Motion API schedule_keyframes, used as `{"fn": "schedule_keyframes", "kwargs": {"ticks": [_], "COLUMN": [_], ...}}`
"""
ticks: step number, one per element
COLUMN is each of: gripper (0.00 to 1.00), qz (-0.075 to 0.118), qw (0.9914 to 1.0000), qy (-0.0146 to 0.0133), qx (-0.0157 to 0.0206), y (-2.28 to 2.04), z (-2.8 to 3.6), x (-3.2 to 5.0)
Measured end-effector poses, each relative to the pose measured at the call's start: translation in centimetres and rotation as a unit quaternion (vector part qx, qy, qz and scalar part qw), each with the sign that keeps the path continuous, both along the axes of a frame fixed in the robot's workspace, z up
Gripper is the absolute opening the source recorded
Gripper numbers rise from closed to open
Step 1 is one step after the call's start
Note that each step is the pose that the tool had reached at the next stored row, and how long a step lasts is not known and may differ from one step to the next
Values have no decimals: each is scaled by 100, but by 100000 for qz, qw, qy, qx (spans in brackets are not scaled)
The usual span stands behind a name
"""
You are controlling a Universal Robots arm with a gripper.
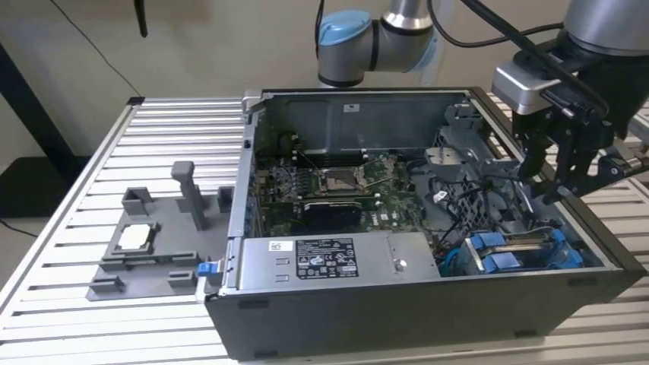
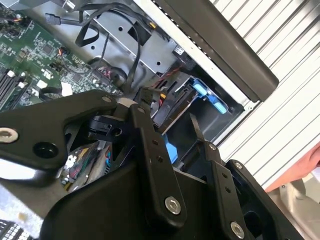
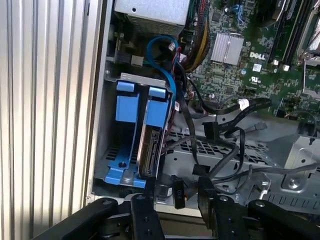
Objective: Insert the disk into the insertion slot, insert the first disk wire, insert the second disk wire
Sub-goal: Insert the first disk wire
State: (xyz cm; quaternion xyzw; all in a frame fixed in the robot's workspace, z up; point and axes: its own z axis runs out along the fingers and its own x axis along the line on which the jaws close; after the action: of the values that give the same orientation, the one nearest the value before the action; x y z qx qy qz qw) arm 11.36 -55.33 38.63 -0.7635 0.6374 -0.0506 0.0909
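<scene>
When viewed through the first wrist view, shows the disk (image 3: 150, 150) standing on edge in its blue frame, already seated in the slot (image 3: 144, 79). Places that slot in a corner of the open case (image 1: 426, 319), on the exterior view's right, next to the power supply (image 1: 324, 258). Leaves black cables (image 3: 220, 135) lying loose over the perforated plate (image 3: 220, 152) beside the slot; cannot tell whether any reaches the disk. Holds the claw (image 3: 176, 179) near the slot and above it, fingers (image 3: 145, 210) set apart with a middling gap, nothing clearly clamped. Sets a black plug (image 3: 175, 194) in line with that gap; cannot tell whether touching either finger. Further out, shows the green motherboard (image 1: 335, 182) in the middle of the case. Rests the case on a slatted metal counter (image 1: 61, 251). Puts a grey fixture (image 1: 152, 243) on the counter at the exterior view's left, just beside the case. Brings the arm (image 1: 375, 38) in from behind the case.
</scene>
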Motion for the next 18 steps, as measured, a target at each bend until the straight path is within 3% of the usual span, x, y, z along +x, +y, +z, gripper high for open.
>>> {"fn": "schedule_keyframes", "kwargs": {"ticks": [2,5,6,7,14,16,18], "gripper": [44,26,26,20,19,19,19], "qz": [326,578,605,614,614,628,618], "qw": [99999,99998,99998,99998,99998,99998,99996], "qy": [1,1,3,1,6,192,570], "qx": [-1,6,6,4,-51,-139,-137], "y": [7,9,10,10,9,8,-4], "z": [0,-1,0,0,-3,-6,-12], "x": [3,6,9,10,12,17,27]}}
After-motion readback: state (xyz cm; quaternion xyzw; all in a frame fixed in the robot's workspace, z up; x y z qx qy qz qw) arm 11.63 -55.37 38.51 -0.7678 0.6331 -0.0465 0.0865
